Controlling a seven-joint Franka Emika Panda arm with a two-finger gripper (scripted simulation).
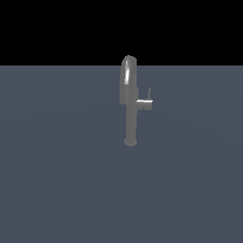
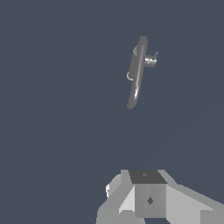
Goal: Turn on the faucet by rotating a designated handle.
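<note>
Faucet (image 1: pixel 130 102) stands upright on the grey floor (image 1: pixel 57 166), handle (image 1: pixel 146 101) projecting toward the exterior view's right. Only the wrist view shows the gripper (image 2: pixel 148 199), well apart from the faucet; jaw state cannot be determined.

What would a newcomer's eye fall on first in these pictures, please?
The lone grey faucet stands upright mid-scene on a bare blue-grey floor. Its small handle juts toward the exterior view's right. In the wrist view the pale tool is far off the faucet, touching nothing.
</note>
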